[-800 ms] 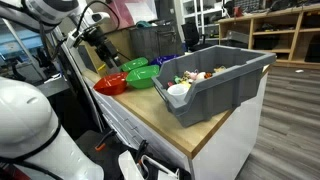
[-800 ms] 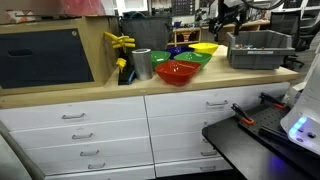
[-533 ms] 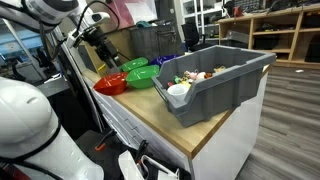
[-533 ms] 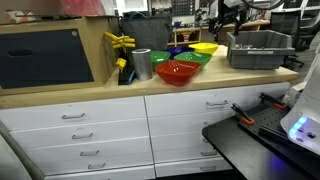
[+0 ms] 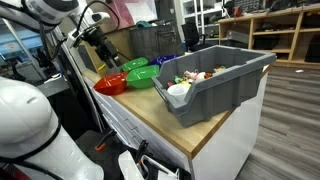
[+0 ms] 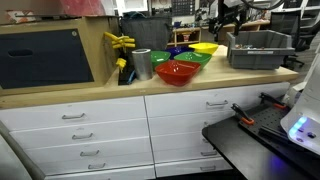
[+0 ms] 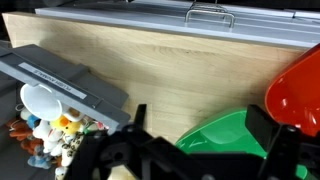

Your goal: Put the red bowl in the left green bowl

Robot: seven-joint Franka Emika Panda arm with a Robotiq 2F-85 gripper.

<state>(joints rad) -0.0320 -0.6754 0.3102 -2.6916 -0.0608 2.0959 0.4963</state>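
Fingers point(image 7: 265, 130) are spread wide with nothing in them, and the gripper point(image 7: 197, 113) hangs over a green bowl point(image 7: 225, 132) in the wrist view. The red bowl point(image 7: 298, 88) sits on the wooden counter point(image 7: 180, 62) just beside that green one, not in it yet. A second green bowl point(image 5: 134, 65) shows in an exterior view, so I can't tell which one's under the gripper. Gray bin point(image 5: 218, 80) of toys is further along.

A grey plastic bin point(image 5: 228, 72) stands on the wooden tabletop point(image 5: 150, 112), holding a white cup point(image 5: 178, 90) and small toys. In an exterior view, a yellow bowl point(image 6: 204, 47) and a metal cup point(image 6: 141, 64) stand above white drawers point(image 6: 90, 130).
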